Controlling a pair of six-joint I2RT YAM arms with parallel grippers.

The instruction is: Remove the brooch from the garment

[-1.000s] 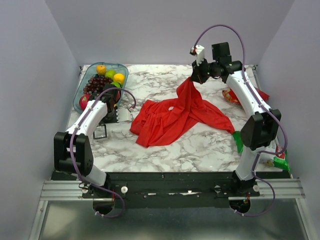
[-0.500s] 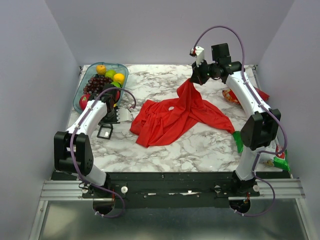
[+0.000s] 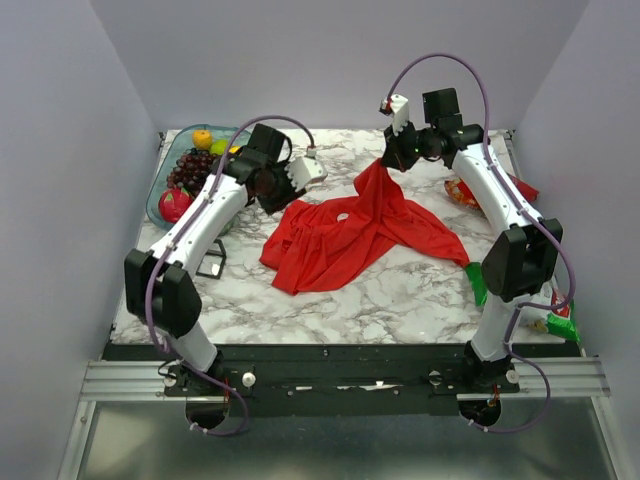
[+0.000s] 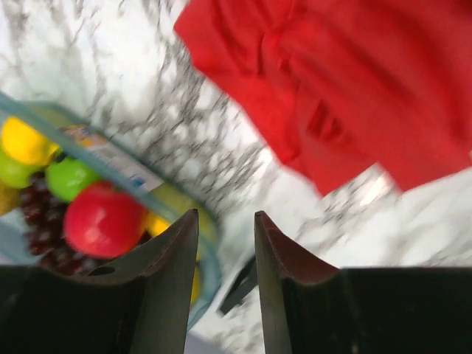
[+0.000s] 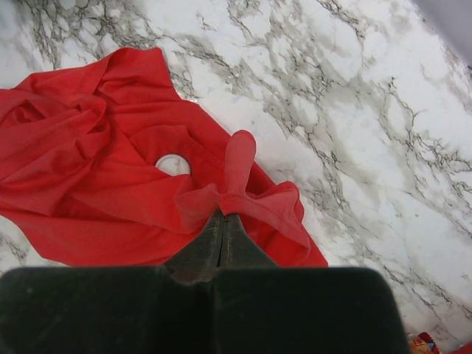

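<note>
Top view: right claw (image 3: 392, 158) holds a garment (image 3: 340, 240) peak above the tabletop (image 3: 400, 290); brooch (image 3: 343, 217) sits mid-cloth. Left wrist: left claw (image 4: 226, 221) slightly spread, empty, w/ fruit bowl (image 4: 96, 151) nearby. Right wrist only: jaws pressed together, pinching a fold near brooch.

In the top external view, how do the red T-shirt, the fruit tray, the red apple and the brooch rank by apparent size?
Largest to smallest:
1. Red T-shirt
2. Fruit tray
3. Red apple
4. Brooch, only a tiny whitish dot
</note>
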